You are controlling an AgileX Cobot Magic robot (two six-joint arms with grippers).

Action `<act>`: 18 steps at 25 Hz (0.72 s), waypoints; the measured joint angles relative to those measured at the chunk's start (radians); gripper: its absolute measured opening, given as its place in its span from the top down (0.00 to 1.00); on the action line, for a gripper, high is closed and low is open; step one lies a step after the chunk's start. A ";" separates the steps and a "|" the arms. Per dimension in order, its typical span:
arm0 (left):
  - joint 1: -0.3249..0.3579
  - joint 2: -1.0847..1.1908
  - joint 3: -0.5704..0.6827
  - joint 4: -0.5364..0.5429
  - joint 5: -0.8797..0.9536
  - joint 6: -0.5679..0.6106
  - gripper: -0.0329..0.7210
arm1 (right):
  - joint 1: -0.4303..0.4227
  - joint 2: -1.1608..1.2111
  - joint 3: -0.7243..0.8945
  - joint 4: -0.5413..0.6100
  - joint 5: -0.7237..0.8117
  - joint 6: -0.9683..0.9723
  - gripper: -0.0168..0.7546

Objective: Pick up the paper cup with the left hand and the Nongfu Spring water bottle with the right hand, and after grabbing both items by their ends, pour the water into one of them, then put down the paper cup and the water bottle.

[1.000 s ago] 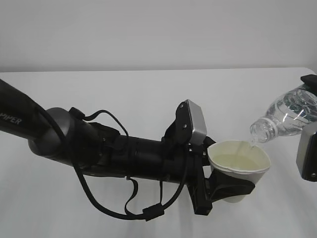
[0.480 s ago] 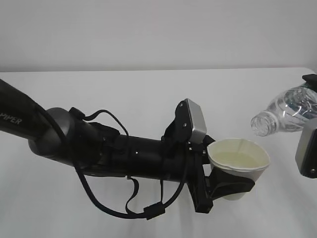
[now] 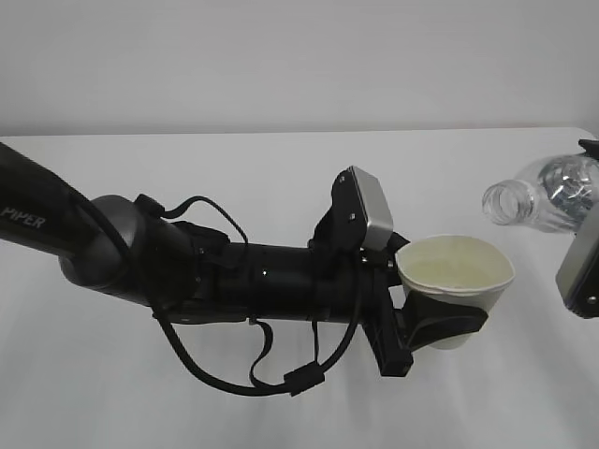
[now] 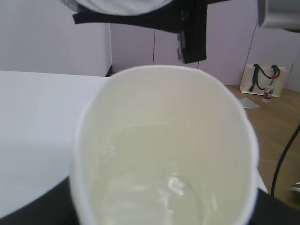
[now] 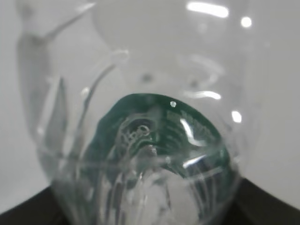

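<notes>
The left hand (image 3: 438,329) clamps the tapered paper cup (image 3: 456,281) above the white table (image 3: 281,178); its wrist view reveals the water (image 4: 154,187) inside. The right hand (image 3: 585,267) grips the clear ribbed Nongfu Spring water bottle (image 3: 538,195), tilted beside the cup, neck clear of its rim

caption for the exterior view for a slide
Left gripper holds white paper cup of water beside tilted clear plastic bottle.
</notes>
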 joint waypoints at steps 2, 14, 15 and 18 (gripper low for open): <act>0.000 0.000 0.000 -0.002 0.000 0.000 0.39 | 0.000 0.000 0.000 0.000 0.000 0.084 0.41; 0.000 0.000 0.000 -0.003 0.021 0.000 0.39 | 0.000 0.000 0.000 0.000 -0.055 0.438 0.41; 0.000 0.000 0.000 -0.005 0.023 0.000 0.39 | 0.000 0.000 0.000 0.000 -0.060 0.462 0.41; 0.000 0.000 0.000 -0.020 0.028 0.000 0.39 | 0.000 0.000 0.000 0.000 -0.063 0.504 0.41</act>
